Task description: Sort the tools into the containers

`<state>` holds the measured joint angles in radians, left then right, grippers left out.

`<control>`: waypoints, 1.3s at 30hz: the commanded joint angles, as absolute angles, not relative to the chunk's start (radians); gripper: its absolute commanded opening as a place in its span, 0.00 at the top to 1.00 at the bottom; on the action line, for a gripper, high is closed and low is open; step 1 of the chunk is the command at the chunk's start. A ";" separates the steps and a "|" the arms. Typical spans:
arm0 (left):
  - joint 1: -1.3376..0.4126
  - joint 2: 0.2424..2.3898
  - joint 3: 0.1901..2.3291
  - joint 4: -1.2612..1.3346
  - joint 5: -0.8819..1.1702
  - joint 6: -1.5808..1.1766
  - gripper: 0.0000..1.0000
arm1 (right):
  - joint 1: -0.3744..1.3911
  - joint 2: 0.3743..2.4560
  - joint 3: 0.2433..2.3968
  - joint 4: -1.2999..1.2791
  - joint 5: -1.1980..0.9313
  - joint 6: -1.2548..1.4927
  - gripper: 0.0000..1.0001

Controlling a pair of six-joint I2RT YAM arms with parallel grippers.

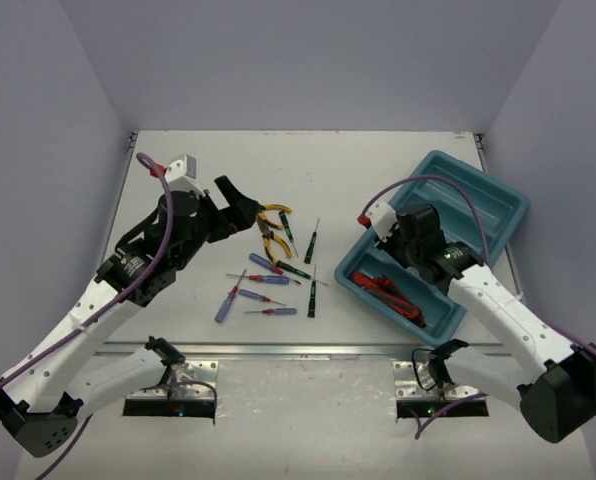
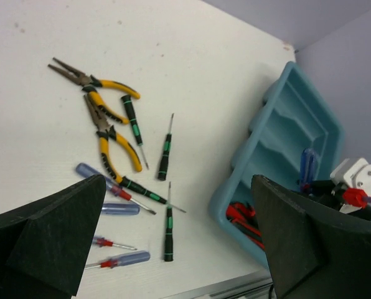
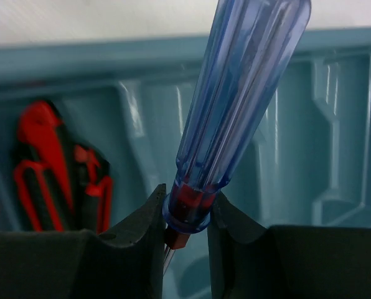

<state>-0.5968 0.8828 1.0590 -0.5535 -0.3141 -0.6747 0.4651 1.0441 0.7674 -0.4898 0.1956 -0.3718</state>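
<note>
My right gripper (image 3: 185, 212) is shut on the red collar of a blue-handled screwdriver (image 3: 244, 93), which sticks up over the teal tray (image 3: 335, 124). From above, that gripper (image 1: 425, 250) hangs over the tray's (image 1: 498, 200) middle compartments. Red-and-black utility knives lie in the nearest compartment. My left gripper (image 2: 178, 180) is open and empty, raised above the loose tools. On the table lie two yellow-handled pliers (image 1: 273, 225), several black-green screwdrivers (image 2: 165, 156) and several blue-handled screwdrivers (image 1: 228, 298).
The tray sits tilted at the table's right side, close to the right wall. A metal rail (image 1: 298, 350) runs along the near table edge. Purple cables loop off both arms. Grey walls enclose the table on three sides.
</note>
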 commanded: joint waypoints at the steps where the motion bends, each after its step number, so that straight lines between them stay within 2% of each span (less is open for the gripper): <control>1: -0.603 0.887 1.018 -0.609 -0.251 -0.594 0.00 | 0.365 1.122 0.800 -0.463 0.303 -0.595 1.00; 5: -0.603 0.863 0.962 -0.613 -0.196 -0.571 0.00 | 0.306 1.250 0.828 -0.437 0.296 -0.596 0.99; 8: -0.603 0.822 0.944 -0.638 -0.196 -0.552 0.00 | 0.292 1.319 0.843 -0.449 0.335 -0.553 0.88; 10: -0.601 0.799 0.941 -0.658 -0.218 -0.540 0.00 | 0.288 1.320 0.835 -0.448 0.342 -0.541 0.73; 11: -0.601 0.790 0.939 -0.664 -0.223 -0.536 0.00 | 0.286 1.312 0.829 -0.447 0.341 -0.540 0.62; 12: -0.601 0.788 0.939 -0.664 -0.231 -0.533 0.00 | 0.284 1.307 0.826 -0.446 0.347 -0.540 0.60; 15: -0.601 0.782 0.928 -0.668 -0.233 -0.530 0.00 | 0.282 1.298 0.839 -0.448 0.371 -0.533 0.45; 16: -0.601 0.784 0.923 -0.665 -0.233 -0.531 0.00 | 0.282 1.292 0.850 -0.455 0.370 -0.522 0.34; 17: -0.601 0.785 0.917 -0.662 -0.233 -0.534 0.00 | 0.282 1.286 0.861 -0.463 0.360 -0.516 0.12; 18: -0.601 0.785 0.907 -0.656 -0.234 -0.536 0.00 | 0.281 1.278 0.884 -0.473 0.351 -0.507 0.03; 23: -0.600 0.804 0.864 -0.677 -0.361 -0.648 0.00 | 0.286 1.195 0.970 -0.509 0.211 -0.391 0.01; 27: -0.601 0.840 0.828 -0.728 -0.471 -0.788 0.00 | 0.298 1.159 1.054 -0.540 0.061 -0.132 0.01; 30: -0.601 0.918 0.782 -0.729 -0.441 -0.829 0.00 | 0.305 1.174 1.121 -0.605 -0.123 0.076 0.01; 34: -0.601 0.977 0.702 -0.672 -0.359 -0.824 0.03 | 0.313 1.199 1.203 -0.697 -0.208 0.174 0.01; 39: -0.601 1.127 0.645 -0.658 -0.336 -0.869 0.09 | 0.314 1.113 1.124 -0.575 -0.392 0.255 0.01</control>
<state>-0.5968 1.0510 0.6618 -0.6944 -0.3598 -0.8091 0.3084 1.1818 1.1589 -0.6361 -0.1883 0.1131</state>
